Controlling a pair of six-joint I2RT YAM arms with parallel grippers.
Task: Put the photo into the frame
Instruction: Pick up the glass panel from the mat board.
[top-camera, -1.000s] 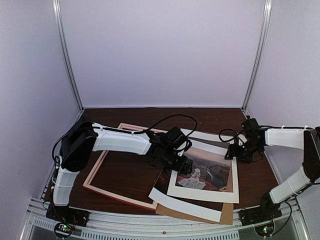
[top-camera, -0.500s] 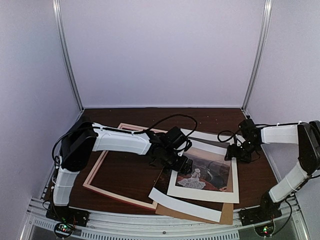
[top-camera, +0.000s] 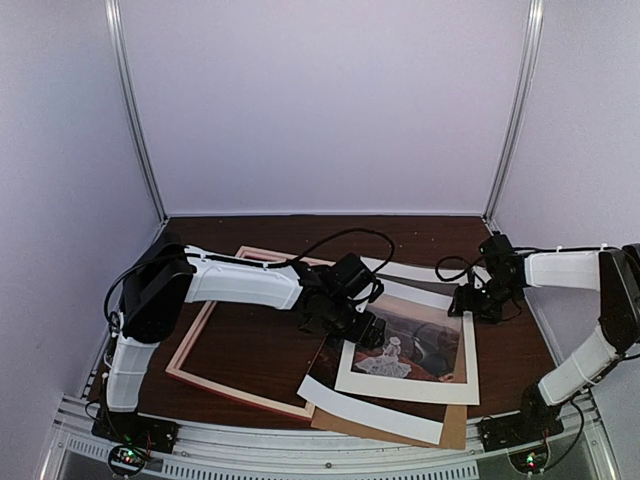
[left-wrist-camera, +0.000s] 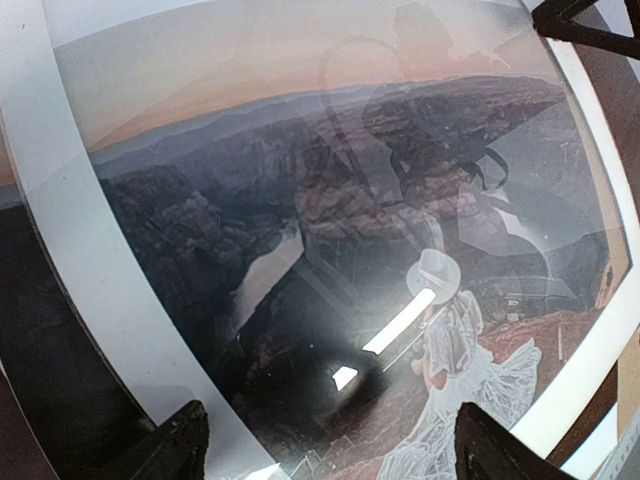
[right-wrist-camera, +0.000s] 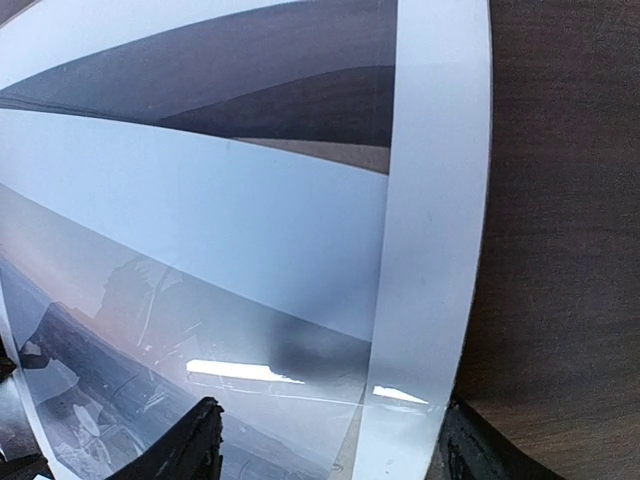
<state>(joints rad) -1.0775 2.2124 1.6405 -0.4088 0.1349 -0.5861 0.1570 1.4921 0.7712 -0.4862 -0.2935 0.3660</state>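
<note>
The photo, a dark landscape with a white-dressed figure and white margins, lies flat right of centre. The frame, thin pink moulding, lies to its left on the table. My left gripper hovers open over the photo's left part. In the left wrist view the photo fills the picture, and the left gripper has nothing between its fingertips. My right gripper is open at the photo's far right corner. The right gripper straddles the window mat's white edge, one fingertip over the print, the other over the table.
The photo's white margin sticks out from under the white window mat's near edge, and a brown backing board lies beneath both. The dark wood table shows inside the frame. Enclosure walls and metal posts stand close behind and beside.
The right wrist has shifted slightly near the photo's far right corner. The left arm and the photo have not visibly moved.
</note>
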